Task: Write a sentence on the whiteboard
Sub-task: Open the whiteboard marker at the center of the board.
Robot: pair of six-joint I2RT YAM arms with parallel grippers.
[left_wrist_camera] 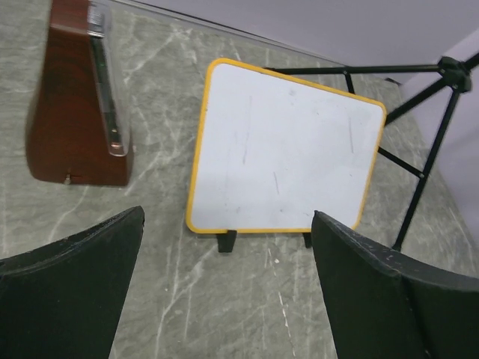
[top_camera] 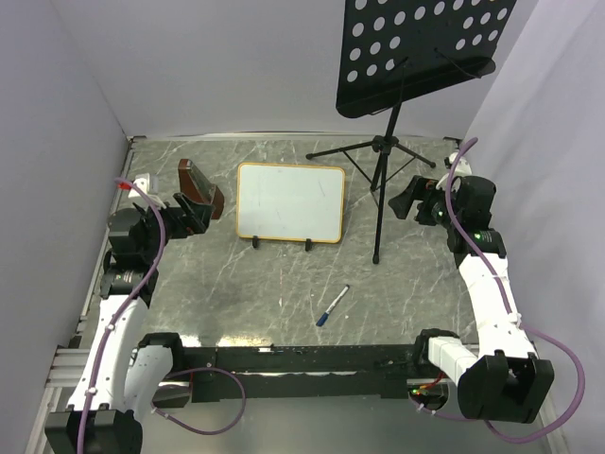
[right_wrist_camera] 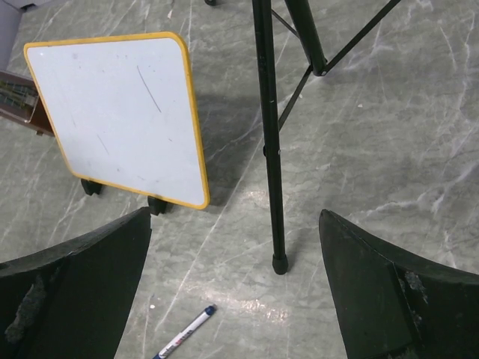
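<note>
as your left gripper (top_camera: 194, 216) and right gripper (top_camera: 413, 200) hang wide open, empty, the thin marker (top_camera: 333, 305) may roll if pinched off-centre.

Seen on my feed, whiteboard (top_camera: 289, 200) white with faint grey streaks, tan-yellow frame, black feet, table (top_camera: 416, 274) grey-green marble veined white, marker (top_camera: 333, 305) white with blue end, metronome (top_camera: 196, 185) reddish-brown, music stand (top_camera: 416, 47) black, dotted with round holes.

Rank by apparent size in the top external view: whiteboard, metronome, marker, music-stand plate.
1. music-stand plate (raised toward the camera, so its lead over the board may be inflated)
2. whiteboard
3. metronome
4. marker
</note>
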